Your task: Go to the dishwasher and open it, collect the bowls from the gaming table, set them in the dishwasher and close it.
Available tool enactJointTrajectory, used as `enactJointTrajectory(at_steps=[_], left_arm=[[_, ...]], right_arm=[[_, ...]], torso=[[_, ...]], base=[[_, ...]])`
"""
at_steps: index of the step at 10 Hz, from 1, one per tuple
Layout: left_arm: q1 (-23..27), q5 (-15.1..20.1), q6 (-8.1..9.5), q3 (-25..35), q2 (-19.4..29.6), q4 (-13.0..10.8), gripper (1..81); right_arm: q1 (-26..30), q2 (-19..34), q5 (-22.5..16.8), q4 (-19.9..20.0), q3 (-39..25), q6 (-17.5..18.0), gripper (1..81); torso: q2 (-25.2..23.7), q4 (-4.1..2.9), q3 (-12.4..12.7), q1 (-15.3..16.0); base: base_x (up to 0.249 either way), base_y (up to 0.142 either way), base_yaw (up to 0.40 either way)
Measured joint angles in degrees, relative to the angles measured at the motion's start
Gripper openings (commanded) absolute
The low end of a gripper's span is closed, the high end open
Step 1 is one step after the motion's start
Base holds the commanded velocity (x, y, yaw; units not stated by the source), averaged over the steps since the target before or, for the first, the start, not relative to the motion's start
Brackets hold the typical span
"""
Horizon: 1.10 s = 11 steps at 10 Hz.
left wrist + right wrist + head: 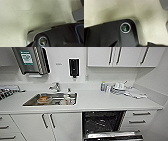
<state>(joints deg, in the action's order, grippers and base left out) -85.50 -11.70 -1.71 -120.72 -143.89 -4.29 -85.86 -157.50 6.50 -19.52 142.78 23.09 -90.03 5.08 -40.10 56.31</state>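
Both wrist cams are pointed down at a pale speckled floor (pixel 25 18) with the robot's own dark base (pixel 109 35) below them, so the arms look like they're hanging low at the robot's sides. Honestly I can't tell whether either gripper is open or closed, or whether either one has hold of anything, since the fingers just aren't readable here. From the head cam, the robot is facing a white kitchenette counter (pixel 105 100). The dishwasher (pixel 103 122) sits under the counter, right of centre, and it's open: you can see the dark interior with what looks like wire racks, and the stainless-fronted door (pixel 113 136) is folded down at the bottom edge of the picture, its metal catching the light. To its left are white cabinet doors (pixel 47 122) with slim dark handles, and to its right a stack of drawers (pixel 140 118). Up on the counter there's a steel sink (pixel 51 99) with some dishes in it, including something orange-brown (pixel 44 99), and a tap (pixel 56 87) behind it. Further right on the counter there's a small bottle (pixel 102 86) and a heap of white stuff (pixel 125 89) I can't make out. On the wall are a paper towel dispenser (pixel 31 59) and a black soap dispenser (pixel 74 67), with upper cabinets (pixel 122 56) off to the right.
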Motion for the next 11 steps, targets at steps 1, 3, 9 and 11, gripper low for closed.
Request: enactJointTrajectory(at_steps=[1,3,9,11], left_arm=[[-0.22,-0.15,0.00,-3.17,-2.50,0.60,81.1],[-1.57,-0.20,0.04,-9.33,-7.06,1.97,81.1],[-3.30,-0.22,0.02,-22.93,-17.44,4.39,81.1],[-3.55,-0.06,0.02,-23.36,-18.52,4.39,81.1]], right_arm=[[-1.16,-2.01,0.63,-0.44,1.49,-0.20,81.1],[-1.43,-4.35,1.90,-0.84,5.21,-0.57,81.1],[-3.06,-9.69,2.27,-1.65,10.69,-2.54,81.1],[-3.61,-10.45,2.07,-1.80,11.64,-4.02,81.1]], torso=[[0.00,0.00,0.00,0.00],[-0.02,0.00,0.05,0.00],[-0.02,0.00,0.07,0.00],[-0.02,0.00,0.09,-0.02]], base=[[0.000,0.000,0.000],[0.000,0.000,0.000],[0.000,0.000,0.000],[0.000,0.000,0.000]])
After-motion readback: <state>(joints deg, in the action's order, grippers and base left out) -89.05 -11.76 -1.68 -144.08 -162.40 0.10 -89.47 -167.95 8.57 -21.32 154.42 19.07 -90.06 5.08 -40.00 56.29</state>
